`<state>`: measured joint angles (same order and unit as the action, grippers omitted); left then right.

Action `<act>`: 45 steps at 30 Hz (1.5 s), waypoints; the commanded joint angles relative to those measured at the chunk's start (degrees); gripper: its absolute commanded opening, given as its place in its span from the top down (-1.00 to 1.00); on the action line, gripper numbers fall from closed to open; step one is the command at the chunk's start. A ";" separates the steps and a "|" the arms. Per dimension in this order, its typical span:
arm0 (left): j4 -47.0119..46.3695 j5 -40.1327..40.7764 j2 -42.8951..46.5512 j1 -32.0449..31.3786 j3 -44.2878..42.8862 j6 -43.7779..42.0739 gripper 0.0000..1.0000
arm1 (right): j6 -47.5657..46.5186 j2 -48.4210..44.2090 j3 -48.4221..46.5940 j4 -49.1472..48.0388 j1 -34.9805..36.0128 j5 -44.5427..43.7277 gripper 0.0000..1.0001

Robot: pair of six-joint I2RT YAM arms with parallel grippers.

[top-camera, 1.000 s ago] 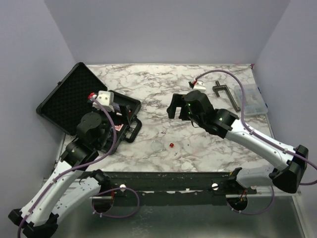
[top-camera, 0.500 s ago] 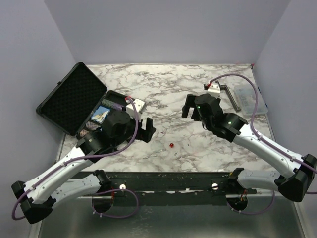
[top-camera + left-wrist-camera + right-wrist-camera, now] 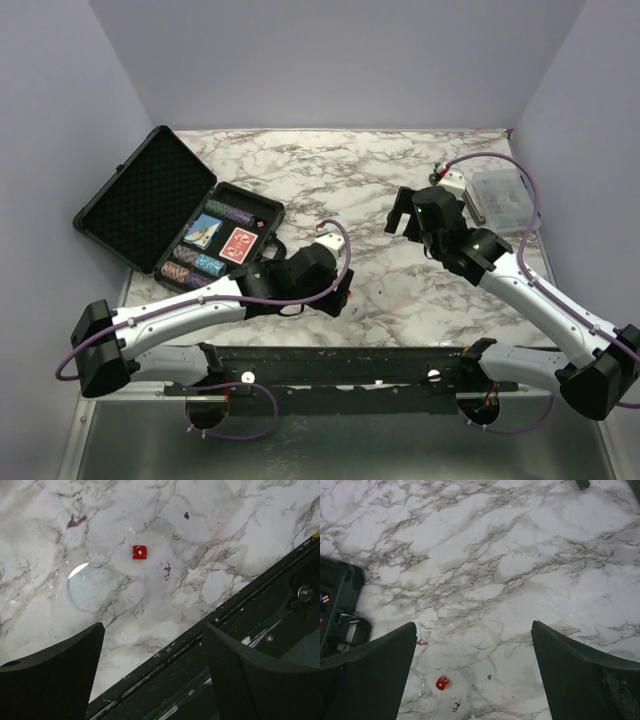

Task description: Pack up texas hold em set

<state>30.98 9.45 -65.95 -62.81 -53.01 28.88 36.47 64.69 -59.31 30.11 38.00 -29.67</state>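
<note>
- Top external view: the black case [image 3: 140, 195] lies open at the far left of the marble desk [image 3: 330, 180]. Its foam-lined lid is tipped back toward the left wall.
- In the base of the case sit two card decks [image 3: 238, 243], one red-backed and one bluish, with chip stacks [image 3: 230, 213] in rows around them.
- The left arm stretches low along the near edge. The left hand [image 3: 343, 293] points down at the desk just right of the case, and its dark fingers show at the end of the hand, beside the red die.
- The right hand [image 3: 404, 212] hangs over the right-centre of the desk, well apart from the case. A clear plastic box [image 3: 505, 195] lies by the right wall behind that arm.
- Left wrist view: the left hand [image 3: 154, 630] is wide open. Its dark fingers [image 3: 55, 675] are spread, with only bare desk and the dark rail [image 3: 250, 615] at the near edge between them.
- A red die [image 3: 139, 552] rests on the marble beyond the fingertips, outside the case and touched by neither finger.
- A clear round disc [image 3: 90, 586] lies flat near the die, a little apart from it.
- Right wrist view: the right hand [image 3: 474, 627] is fully open and empty, its fingers [image 3: 585, 670] framing bare marble.
- The red die [image 3: 442, 682] lies on the desk low in this view, nearer the left-side finger than the other.
- A corner of the case [image 3: 340, 590] shows at the left edge, apart from the die.
</note>
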 commanded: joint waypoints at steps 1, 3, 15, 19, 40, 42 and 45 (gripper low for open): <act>-0.25 0.10 -5.85 -2.27 -1.19 4.40 -0.56 | 1.16 -1.42 1.71 1.54 -0.46 1.65 -1.00; -1.03 -1.22 -8.88 -2.75 -2.10 3.88 -0.51 | 1.56 -1.40 2.38 1.23 -0.54 2.27 -1.00; -3.92 -3.51 -26.52 -1.92 -10.80 -3.99 -0.29 | 2.73 -4.11 5.55 1.02 -0.56 4.55 -1.00; -4.56 -4.22 -29.23 -0.55 -11.18 -4.27 -0.16 | 2.42 -5.77 5.79 1.78 -0.56 3.81 -1.00; -9.53 -6.37 -34.78 4.42 -9.23 -7.79 0.07 | 2.38 -8.75 4.78 3.15 -0.58 3.77 -1.00; -9.78 -6.38 -35.04 4.70 -9.13 -7.79 0.10 | 2.30 -9.13 4.86 3.29 -0.56 3.83 -1.00; -10.06 -6.29 -35.40 5.05 -9.04 -7.87 0.13 | 2.37 -9.42 5.00 3.34 -0.56 3.83 -1.00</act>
<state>21.93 4.47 -99.88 -58.41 -62.87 21.89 38.50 56.60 -54.06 33.01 37.39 -25.96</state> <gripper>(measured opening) 0.448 0.998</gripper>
